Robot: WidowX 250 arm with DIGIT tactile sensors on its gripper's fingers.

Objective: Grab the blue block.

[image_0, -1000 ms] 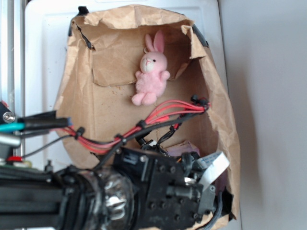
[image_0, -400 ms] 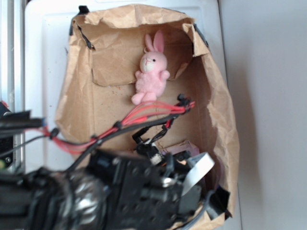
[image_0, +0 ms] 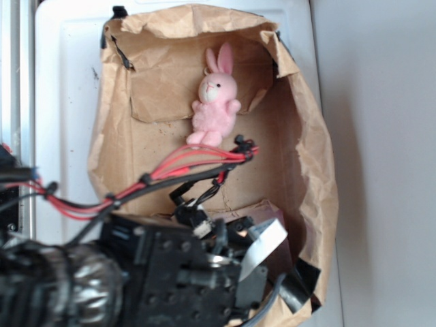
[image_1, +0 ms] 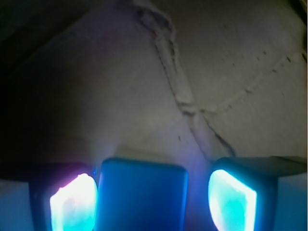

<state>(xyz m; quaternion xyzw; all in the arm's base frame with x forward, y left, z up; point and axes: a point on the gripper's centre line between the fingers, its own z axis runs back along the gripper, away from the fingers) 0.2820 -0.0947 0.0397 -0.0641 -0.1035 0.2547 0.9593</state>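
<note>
Blue block (image_1: 140, 195) between the gripper's (image_1: 153, 202) fingers, seemingly ungripped.

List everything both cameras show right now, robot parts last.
Blue block: one, bright blue, between the two fingers in the wrist view; hidden in the exterior view.
Plush bunny: one, pink, upper middle of the bag's interior.
Paper bag: one, brown, crumpled, lying open on the white surface.
Gripper: one; glowing finger pads either side of the block, a gap visible on the right, contact unclear.
Arm wiring: red and black bundle, across the bag.
Ribbon cable: one, pale, lower right.
</note>
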